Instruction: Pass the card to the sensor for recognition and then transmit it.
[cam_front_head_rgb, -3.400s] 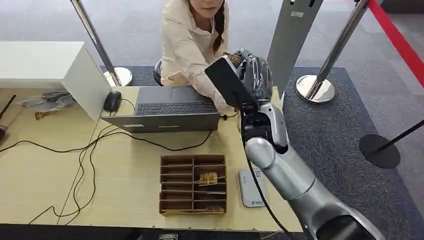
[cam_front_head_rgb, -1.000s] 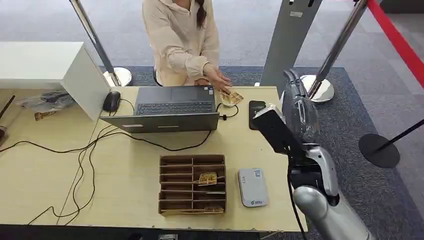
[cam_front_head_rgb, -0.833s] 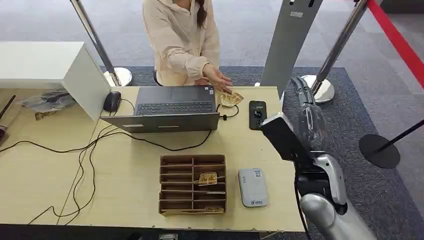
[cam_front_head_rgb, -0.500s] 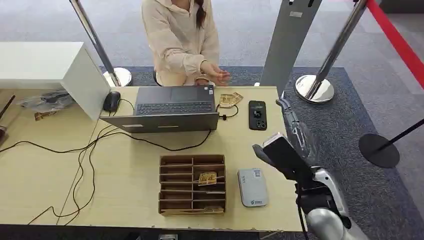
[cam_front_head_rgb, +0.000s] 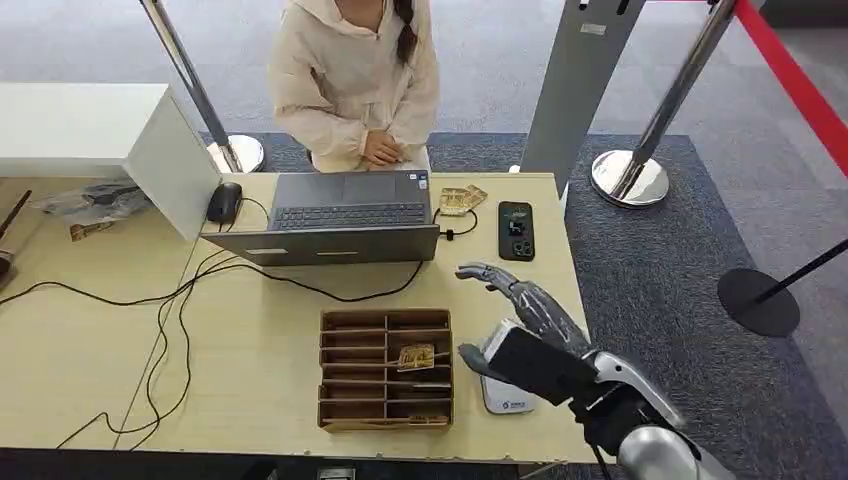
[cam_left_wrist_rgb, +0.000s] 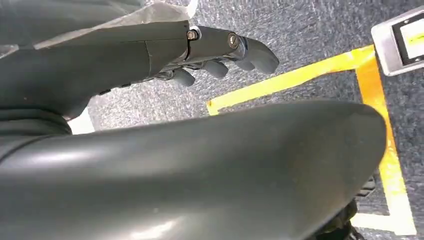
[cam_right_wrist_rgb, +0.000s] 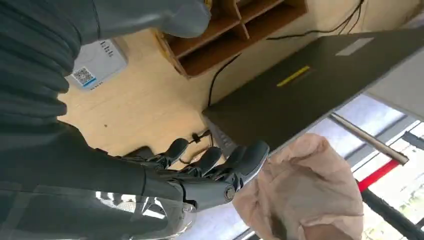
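Right hand (cam_front_head_rgb: 522, 305) over sensor (cam_front_head_rgb: 503, 385) — fingers spread, seemingly empty.

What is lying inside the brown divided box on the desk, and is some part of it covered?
The brown divided box holds a patterned card in a middle slot on its right side and another by the near edge. Most slots look empty. Nothing covers the box; the right hand hovers beside it.

Card (cam_front_head_rgb: 460, 198) delivered; right hand (cam_front_head_rgb: 520, 300) lower, empty.
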